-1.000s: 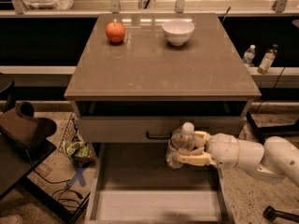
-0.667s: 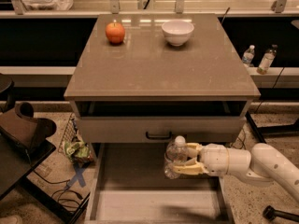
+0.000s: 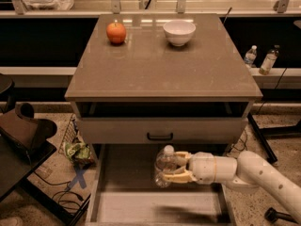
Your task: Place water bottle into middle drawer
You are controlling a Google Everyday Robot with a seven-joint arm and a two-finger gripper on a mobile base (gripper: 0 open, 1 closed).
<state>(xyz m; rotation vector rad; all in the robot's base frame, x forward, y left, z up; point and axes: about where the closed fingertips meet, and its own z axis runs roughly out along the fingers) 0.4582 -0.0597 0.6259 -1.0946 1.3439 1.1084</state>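
1. The water bottle (image 3: 163, 165) was held in the pincer (image 3: 172, 166), whose two pale fingers were clamped on its body, one above and one below.
2. The bottle was seen tilted, its white cap pointing up and back, below the front edge of the worktop (image 3: 164, 74) and slightly right of that edge's middle.
3. It was carried just in front of the upper drawer (image 3: 117, 131) with the black handle, over the middle drawer (image 3: 127, 178), which was pulled out wide.
4. The bottle's base had not yet touched the brown drawer floor.
5. The grasp and the carry were judged done; lowering, release and withdrawal of the arm were judged left.
6. An apple (image 3: 116, 32) and a bowl (image 3: 179, 32) were seen along the worktop's back edge.
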